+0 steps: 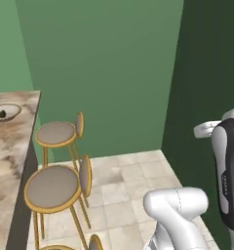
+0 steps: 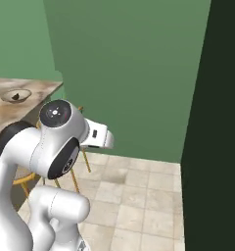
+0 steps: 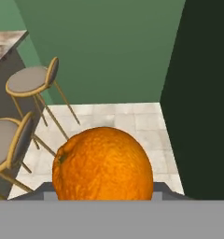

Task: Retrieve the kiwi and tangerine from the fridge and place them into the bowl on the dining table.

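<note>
We have the tangerine point(image 3: 102, 164) clamped in the gripper point(image 3: 102, 198), filling the hand view at 6 o'clock, its peel bright orange, finely pebbled, with a small stem dimple toward 9 o'clock; the step in hand, as we judge it, is carrying it to the bowl point(image 1: 5, 112), which sits on the dining table point(image 1: 11, 146) at 9 o'clock in the left base view, shallow, round and pale with a brown rim, a small dark thing lying inside that we take for the kiwi; to do this well we would keep the grip steady, swing toward the marbled brown-beige top, stay high over the stools point(image 1: 56, 134) with their thin golden legs and flat grey round seats, and release only once centred low over the bowl, since a round fruit rolls readily on a smooth slab; the floor is pale mottled tile, the walls flat green
</note>
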